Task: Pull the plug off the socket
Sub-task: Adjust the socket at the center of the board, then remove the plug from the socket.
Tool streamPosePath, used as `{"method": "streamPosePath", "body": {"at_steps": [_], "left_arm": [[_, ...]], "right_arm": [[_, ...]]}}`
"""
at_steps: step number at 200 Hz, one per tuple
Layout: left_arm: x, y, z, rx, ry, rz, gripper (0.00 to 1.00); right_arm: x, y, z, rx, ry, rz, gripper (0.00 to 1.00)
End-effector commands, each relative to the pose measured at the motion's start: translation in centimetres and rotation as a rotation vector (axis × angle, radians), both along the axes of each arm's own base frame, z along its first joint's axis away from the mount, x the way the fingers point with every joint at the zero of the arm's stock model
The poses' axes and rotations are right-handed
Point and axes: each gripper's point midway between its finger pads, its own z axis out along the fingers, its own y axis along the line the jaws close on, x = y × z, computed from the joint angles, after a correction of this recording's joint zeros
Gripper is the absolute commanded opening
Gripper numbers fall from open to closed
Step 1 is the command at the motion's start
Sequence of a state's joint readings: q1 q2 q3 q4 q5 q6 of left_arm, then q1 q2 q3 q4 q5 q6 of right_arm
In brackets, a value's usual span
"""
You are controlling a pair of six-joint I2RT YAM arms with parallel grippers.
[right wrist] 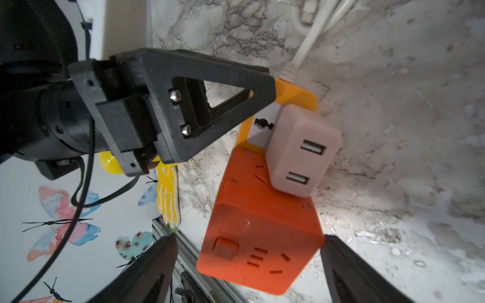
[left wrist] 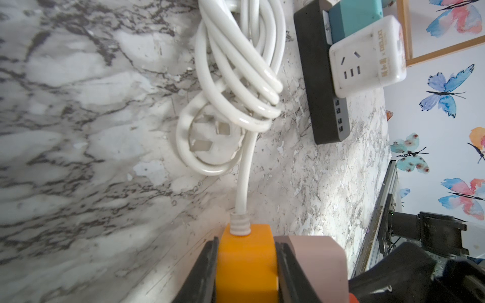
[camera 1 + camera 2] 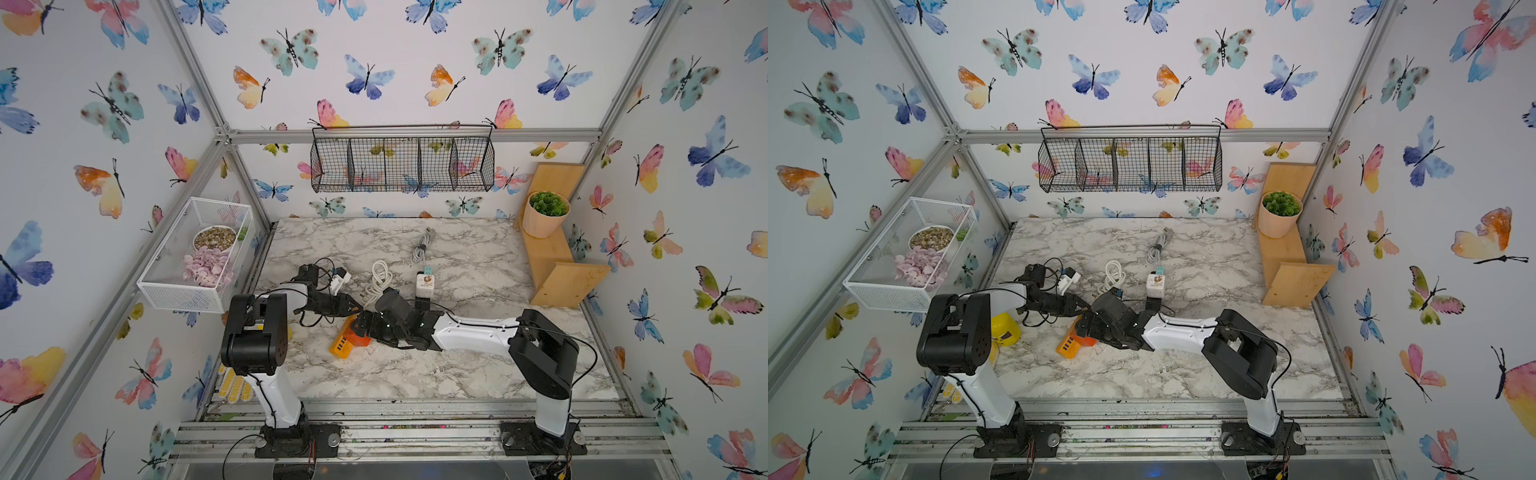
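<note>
The socket is a yellow power strip (image 3: 340, 345) (image 3: 1067, 347) lying on the marble table (image 3: 478, 374). My left gripper (image 2: 246, 265) is shut on the strip's cord end (image 1: 294, 94), where its white cord (image 2: 242, 189) comes out. An orange cube plug (image 1: 259, 230) (image 3: 360, 337) and a pink USB charger (image 1: 301, 152) (image 2: 315, 262) stand plugged into the strip side by side. My right gripper (image 1: 249, 240) is open, its fingers either side of the orange cube with gaps showing. In both top views the two grippers meet over the strip.
The coiled white cord (image 3: 378, 278) and its plug (image 2: 210, 139) lie behind the strip. A black strip (image 2: 320, 78) carries a white cube socket (image 3: 424, 284). Also here are a grey cable (image 3: 422, 247), a yellow glove (image 3: 235, 386), a wooden shelf with a plant pot (image 3: 544, 214), and a white basket (image 3: 195, 257).
</note>
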State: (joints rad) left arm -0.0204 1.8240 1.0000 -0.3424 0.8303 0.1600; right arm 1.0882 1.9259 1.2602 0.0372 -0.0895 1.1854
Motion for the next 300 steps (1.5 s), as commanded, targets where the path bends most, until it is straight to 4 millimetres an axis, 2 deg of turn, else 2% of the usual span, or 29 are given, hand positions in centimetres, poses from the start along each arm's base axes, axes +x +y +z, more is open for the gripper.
{"method": "streamPosePath", "body": {"at_steps": [1,83,115,146,184,227,265,288,300], "left_arm": [[-0.5,1.3,-2.0,0.081,0.042,0.034,0.00],[-0.4,1.5,-1.9,0.092,0.027,0.039,0.00],[-0.1,1.9,-1.7,0.127,-0.015,0.044,0.00],[-0.2,2.3,-2.0,0.156,-0.037,0.037,0.00],[-0.2,2.7,-2.4,0.192,-0.065,0.027,0.00],[0.1,3.8,-2.9,0.274,-0.101,0.025,0.00],[0.2,4.4,-3.5,0.323,-0.118,0.026,0.00],[0.4,4.8,-3.6,0.348,-0.132,0.031,0.00],[0.7,5.6,-3.8,0.413,-0.148,0.044,0.00]], "right_arm": [[-0.1,0.5,-0.9,-0.018,0.028,-0.013,0.90],[0.1,1.4,-2.5,-0.028,0.064,-0.020,0.80],[0.3,1.3,-1.9,-0.021,0.050,-0.032,0.68],[0.2,0.8,-1.1,-0.009,0.039,-0.041,0.48],[0.2,0.4,-0.4,-0.010,0.028,-0.041,0.32],[0.1,-0.6,0.6,-0.022,-0.003,-0.048,0.23],[0.0,-1.4,1.5,-0.025,-0.020,-0.057,0.10],[-0.1,-1.7,1.7,-0.030,-0.022,-0.058,0.06],[-0.1,-1.8,1.8,-0.035,-0.023,-0.057,0.05]]}}
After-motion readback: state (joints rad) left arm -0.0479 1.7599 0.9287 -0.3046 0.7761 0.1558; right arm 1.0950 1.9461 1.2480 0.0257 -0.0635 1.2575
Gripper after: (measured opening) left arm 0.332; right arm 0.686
